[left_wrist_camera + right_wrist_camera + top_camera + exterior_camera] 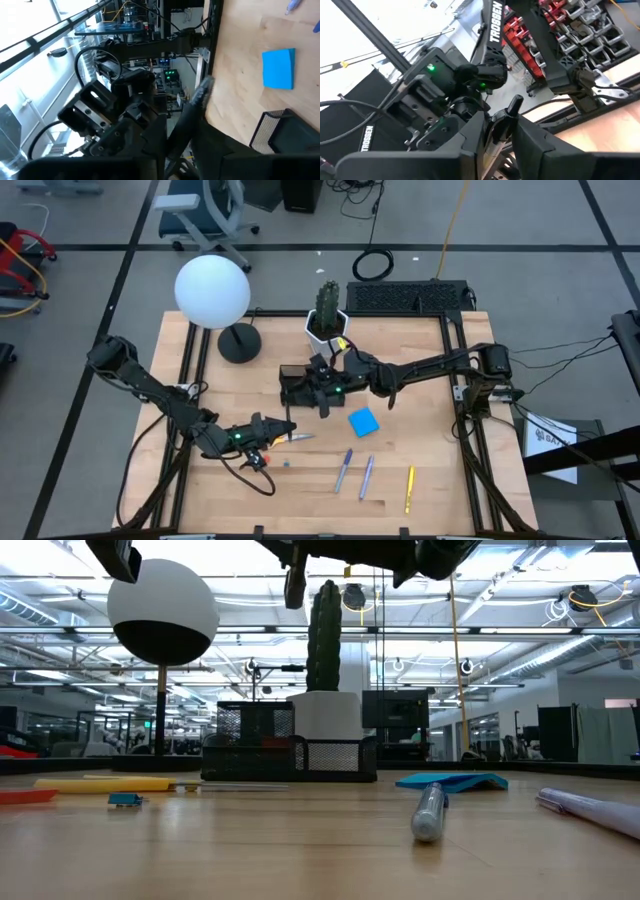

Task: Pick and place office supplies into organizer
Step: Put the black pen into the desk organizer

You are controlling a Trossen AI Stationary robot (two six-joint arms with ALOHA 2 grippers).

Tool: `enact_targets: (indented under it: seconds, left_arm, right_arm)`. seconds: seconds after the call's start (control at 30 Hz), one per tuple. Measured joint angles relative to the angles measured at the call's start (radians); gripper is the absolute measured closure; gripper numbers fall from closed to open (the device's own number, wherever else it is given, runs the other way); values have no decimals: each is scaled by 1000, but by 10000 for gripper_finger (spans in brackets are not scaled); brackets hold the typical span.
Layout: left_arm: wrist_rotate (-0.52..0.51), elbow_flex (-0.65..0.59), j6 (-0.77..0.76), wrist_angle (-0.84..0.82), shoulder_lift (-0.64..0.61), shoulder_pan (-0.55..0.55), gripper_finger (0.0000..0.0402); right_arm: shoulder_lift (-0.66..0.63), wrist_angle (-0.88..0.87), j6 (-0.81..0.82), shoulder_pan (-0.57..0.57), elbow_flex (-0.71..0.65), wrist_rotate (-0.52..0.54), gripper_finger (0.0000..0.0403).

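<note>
The black mesh organizer (297,385) stands mid-table in front of the cactus. My right gripper (318,388) hovers over its left end, shut on a black pen (512,107). My left gripper (272,430) is raised over the scissors' yellow handles (110,783), which lie flat with the blades (300,437) pointing right; it is shut on a dark slim pen-like rod (200,97). The blue sticky pad (363,421) lies right of the organizer. Blue (345,470), purple (367,476) and yellow (410,489) pens lie near the front edge. A red-orange piece (20,797) lies front left. My left gripper pinches the dark rod (182,132) between its two fingers; its greyish free end (206,86) sticks out past the fingertips, lifted clear of the table. My right gripper pinches the black pen (497,132) between its two fingers; the capped end (514,105) juts out beyond them, clear of the table.
The white cactus pot (327,325) stands right behind the organizer. The globe lamp (212,290) with its round base (238,343) is at far left, and the keyboard (410,297) lies at the far edge. A tiny blue bit (286,463) lies near the scissors. Bare wood shows at right.
</note>
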Motion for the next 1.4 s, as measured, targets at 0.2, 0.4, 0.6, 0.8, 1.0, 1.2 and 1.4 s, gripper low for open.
enact_targets:
  seconds: [0.2, 0.4, 0.6, 0.8, 1.0, 1.2, 1.4]
  left_arm:
    - [-8, 0, -46, 29, 0, -6, 284]
    - [-60, -2, -112, 99, 0, -24, 243]
    - [-116, -2, -133, 133, -2, -71, 198]
    - [-213, -2, -148, 171, -3, -114, 170]
    - [-257, 0, -191, 212, -6, -152, 168]
    - [-305, 2, -208, 288, -6, -159, 167]
    - [-299, 3, -231, 306, -6, -150, 175]
  right_arm:
    - [-1, 2, -46, 1, 0, -7, 340]
    - [-2, 25, -56, 1, 1, -18, 341]
    - [-1, 20, -71, 3, 0, -54, 347]
    - [1, 32, -93, 3, -2, -82, 350]
    - [-15, 47, -129, 3, -5, -118, 357]
    - [-54, 46, -187, 5, -5, -121, 372]
    - [-76, 41, -226, 16, -5, -123, 372]
